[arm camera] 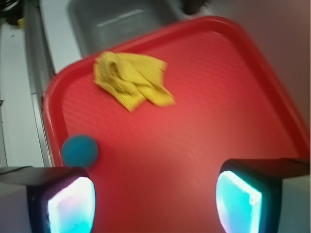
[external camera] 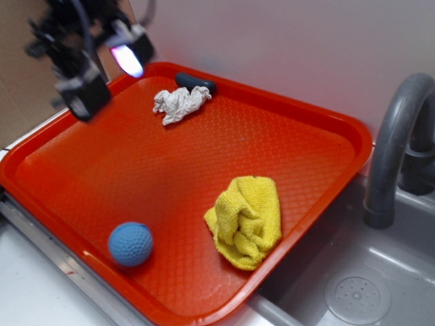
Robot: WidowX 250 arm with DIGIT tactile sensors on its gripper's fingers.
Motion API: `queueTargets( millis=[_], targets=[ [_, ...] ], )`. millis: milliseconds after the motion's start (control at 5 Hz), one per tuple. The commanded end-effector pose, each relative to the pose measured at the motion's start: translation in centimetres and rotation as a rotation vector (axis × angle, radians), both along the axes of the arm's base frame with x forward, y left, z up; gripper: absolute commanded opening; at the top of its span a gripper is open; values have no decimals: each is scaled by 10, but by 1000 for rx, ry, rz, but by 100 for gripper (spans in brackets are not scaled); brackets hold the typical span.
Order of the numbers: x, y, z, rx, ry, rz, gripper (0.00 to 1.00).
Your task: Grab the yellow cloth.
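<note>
The yellow cloth [external camera: 245, 221] lies crumpled with soft folds on the red tray [external camera: 102, 170], near the tray's front right edge. In the wrist view the yellow cloth [arm camera: 131, 80] lies far ahead, upper left of centre. My gripper [external camera: 109, 71] hangs high above the tray's far left corner, well apart from the cloth. Its jaws are wide open and empty, with glowing pads [arm camera: 73, 206]; only bare tray shows between them [arm camera: 155, 201].
A blue ball [external camera: 130, 243] sits near the tray's front left edge, also in the wrist view [arm camera: 80, 151]. A white wrinkly rag [external camera: 180, 103] and a dark object [external camera: 196, 82] lie at the tray's back. A sink [external camera: 353, 285] and grey tap [external camera: 397, 146] are right.
</note>
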State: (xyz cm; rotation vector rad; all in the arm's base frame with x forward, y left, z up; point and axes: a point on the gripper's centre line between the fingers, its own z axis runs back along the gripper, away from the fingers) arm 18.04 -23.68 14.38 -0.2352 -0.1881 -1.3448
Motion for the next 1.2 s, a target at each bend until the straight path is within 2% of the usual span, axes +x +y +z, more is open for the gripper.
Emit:
queueTargets(
  millis=[0, 400, 600, 800, 1000],
  targets=[
    [-18, -67, -42, 33, 24, -150, 100],
    [-27, -100, -80, 46, 68, -253, 100],
    [-24, -114, -97, 71, 94, -270, 100],
    [-26, -121, -109, 133, 91, -280, 56],
    [-29, -120, -111, 144, 93, -281, 0]
  ],
)
